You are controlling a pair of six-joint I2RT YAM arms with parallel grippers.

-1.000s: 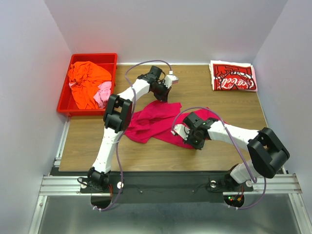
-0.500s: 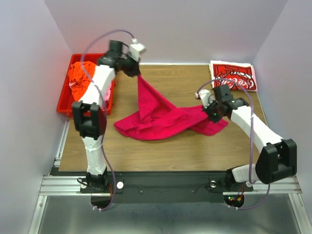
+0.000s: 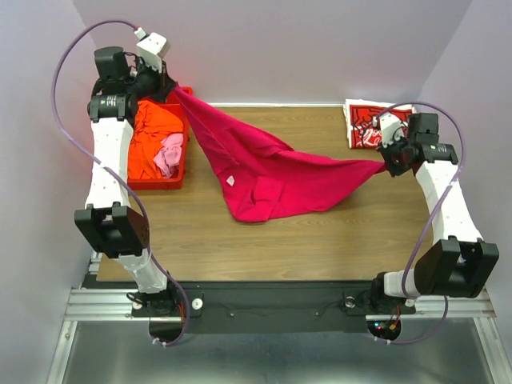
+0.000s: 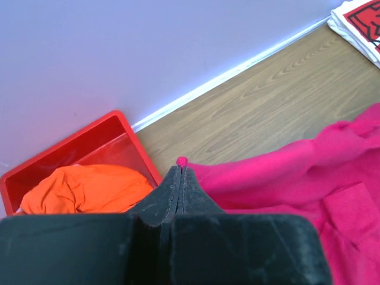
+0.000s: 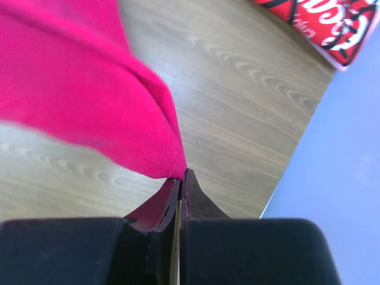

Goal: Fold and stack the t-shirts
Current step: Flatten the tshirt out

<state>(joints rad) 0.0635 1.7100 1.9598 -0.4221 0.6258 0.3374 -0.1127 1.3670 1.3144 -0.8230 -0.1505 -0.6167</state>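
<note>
Top external view: the magenta-pink t-shirt hangs stretched between both arms, its lower edge drooping to the tabletop. The right gripper has its jaws pinched on one corner. The left gripper, raised over the red bin, jaws clamped, holds another. An orange shirt and a light pink shirt lie in the bin. The Coca-Cola shirt sits folded far right.

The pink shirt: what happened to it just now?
The left jaws carried one end of the magenta shirt up over the red bin; the right jaws pulled the other toward the Coca-Cola shirt, stretching it out. Both stayed shut on it. Coca-Cola shirt and bin unmoved.
</note>
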